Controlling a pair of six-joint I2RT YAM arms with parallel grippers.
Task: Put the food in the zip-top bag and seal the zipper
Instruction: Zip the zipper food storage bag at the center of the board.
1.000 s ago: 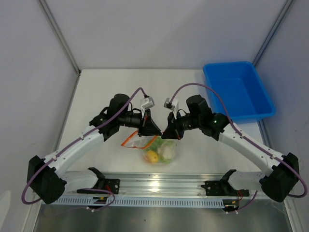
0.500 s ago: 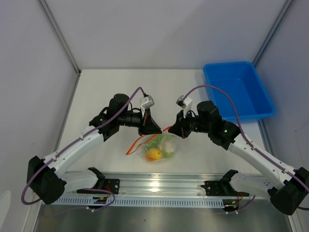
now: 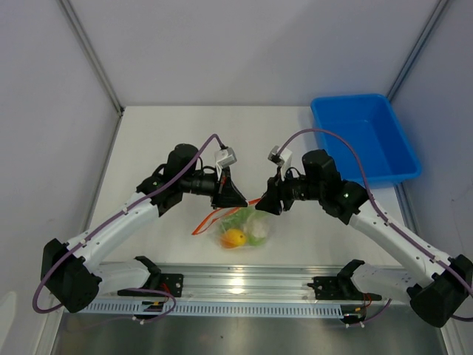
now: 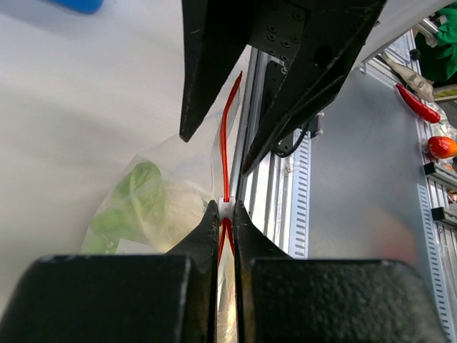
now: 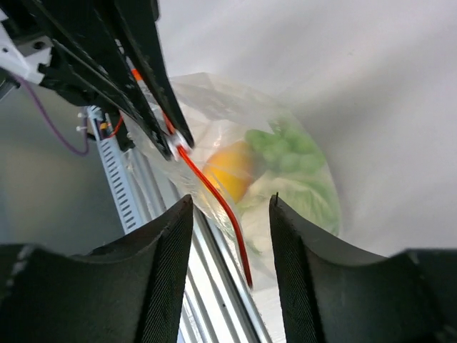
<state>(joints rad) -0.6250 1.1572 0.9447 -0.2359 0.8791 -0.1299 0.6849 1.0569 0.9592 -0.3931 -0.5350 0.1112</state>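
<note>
The clear zip-top bag (image 3: 244, 231) lies near the table's front edge with the food inside: orange-yellow fruit (image 3: 235, 237), cauliflower (image 3: 258, 225) and green cluster (image 3: 237, 218). Its orange-red zipper (image 3: 205, 224) runs up to my left gripper (image 3: 242, 200), which is shut on the zipper's white slider (image 4: 226, 209). My right gripper (image 3: 269, 206) hangs open just right of it; in the right wrist view the zipper (image 5: 214, 196) passes loose between its open jaws (image 5: 230, 202), above the fruit (image 5: 230, 170) and green cluster (image 5: 285, 150).
A blue tray (image 3: 347, 100) stands at the back right of the table. The aluminium rail (image 3: 244, 285) with the arm bases runs along the near edge, just in front of the bag. Grey walls close in the left, back and right sides.
The right gripper slid right along the zipper, then opened and let go of it, easing back left. The left gripper stayed shut on the slider. The bag shifted slightly.
</note>
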